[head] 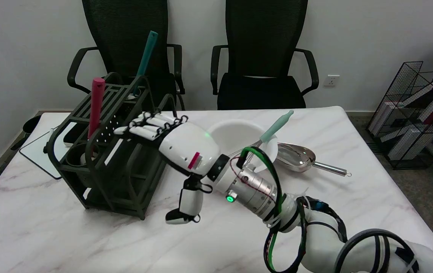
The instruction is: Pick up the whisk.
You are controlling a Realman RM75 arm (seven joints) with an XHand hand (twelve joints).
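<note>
Your right hand (171, 142) hovers with fingers spread, grasping nothing. The whisk (273, 131) leans in the white bowl (231, 134) at its 3 o'clock.

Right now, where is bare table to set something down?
Bare marble table lies at the near left, in front of the dark slatted utensil rack, and at the far right beyond the shiny metal scoop. The middle is crowded: white bowl, right hand.

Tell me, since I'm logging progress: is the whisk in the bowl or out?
In: the whisk leans in the white bowl, mint handle over the rim.
</note>
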